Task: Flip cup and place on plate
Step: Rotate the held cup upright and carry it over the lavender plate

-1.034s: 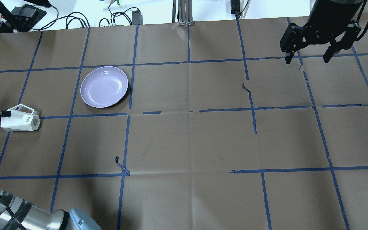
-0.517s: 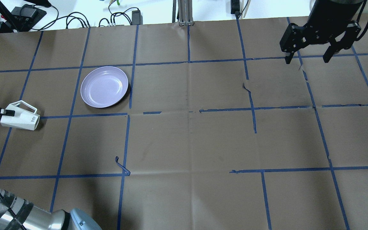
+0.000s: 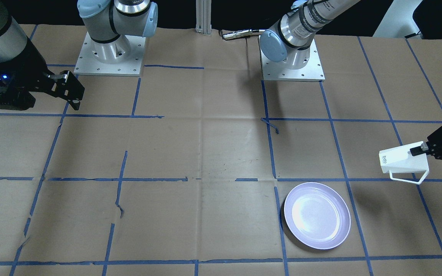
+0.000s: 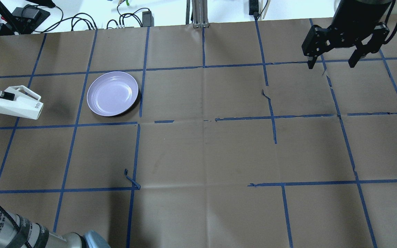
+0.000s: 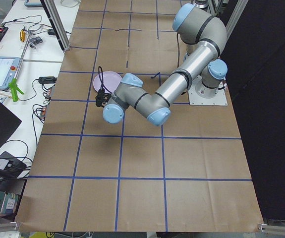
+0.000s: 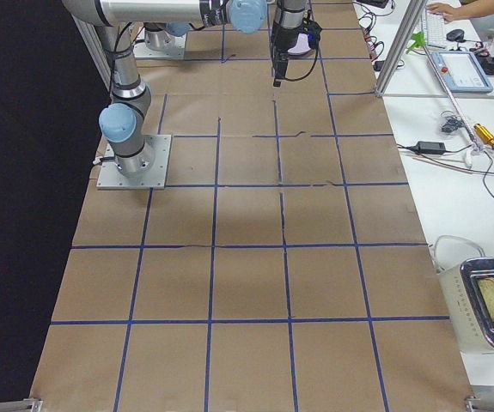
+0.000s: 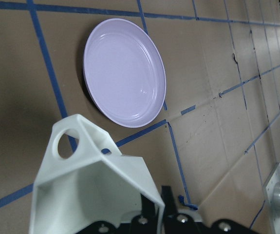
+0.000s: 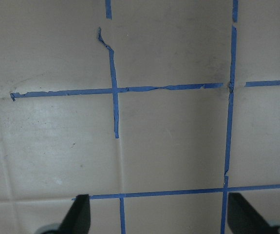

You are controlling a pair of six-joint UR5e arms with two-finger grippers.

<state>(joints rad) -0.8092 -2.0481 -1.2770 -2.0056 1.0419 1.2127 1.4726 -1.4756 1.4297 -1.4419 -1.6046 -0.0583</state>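
The white faceted cup (image 4: 19, 106) lies on its side in the air, base with dark logo toward the plate, handle to the far side. My left gripper (image 4: 2, 94) is shut on its rim wall at the table's left edge. It also shows in the front view (image 3: 403, 161) and, from inside, in the left wrist view (image 7: 91, 190). The lavender plate (image 4: 113, 93) sits empty to the cup's right, apart from it; it also shows in the front view (image 3: 317, 215) and the left wrist view (image 7: 125, 72). My right gripper (image 4: 333, 63) hangs open and empty at the far right.
Cables and power adapters (image 4: 81, 20) lie beyond the table's far edge, with an aluminium post (image 4: 198, 13) at mid-edge. A loose curl of blue tape (image 4: 131, 179) sticks up from the brown paper. Both arm bases (image 3: 108, 53) stand on the robot's side.
My left gripper has lifted the cup off the table and carried it toward the far side, level with the plate. The right arm has not moved.
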